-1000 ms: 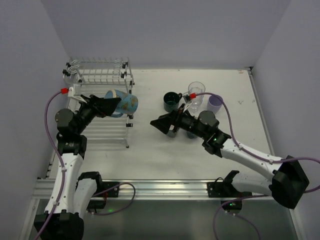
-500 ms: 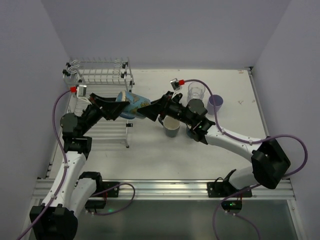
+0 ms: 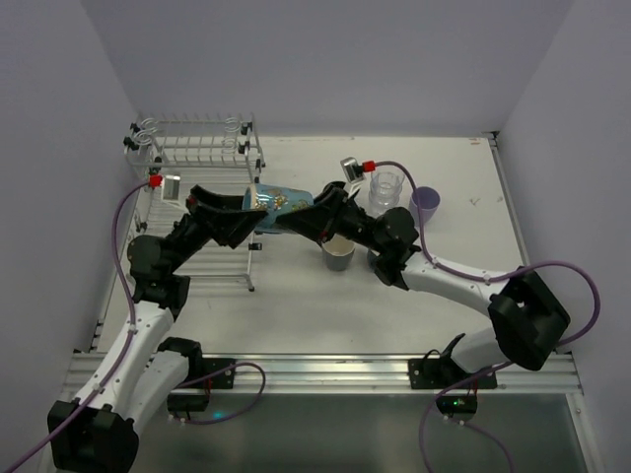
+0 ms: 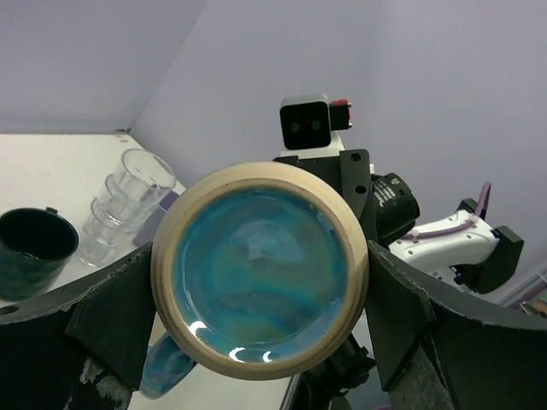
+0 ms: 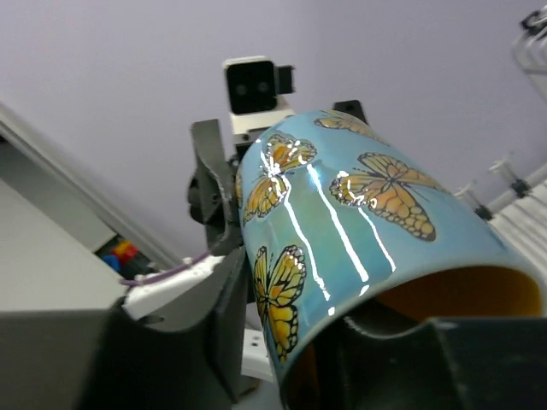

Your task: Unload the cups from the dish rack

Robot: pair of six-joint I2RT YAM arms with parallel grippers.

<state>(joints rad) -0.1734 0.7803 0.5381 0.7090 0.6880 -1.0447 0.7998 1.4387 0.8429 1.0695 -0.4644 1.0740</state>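
Observation:
A light blue mug with orange butterflies and an orange inside hangs on its side in mid-air between both arms, right of the dish rack. My left gripper is shut on it, one finger on each side of the glazed base. My right gripper meets it from the other end. One of its fingers lies against the outer wall. The other finger is inside the mouth, so the rim wall sits between them.
On the table right of the rack stand a grey mug, stacked clear glass tumblers and a lavender cup. A dark green mug sits beside the tumblers. The rack's low front tier lies under my left arm.
My left arm carried the mug rightward from over the rack. My right gripper rose higher above the table, reached the mug's mouth and closed from wide open around its rim.

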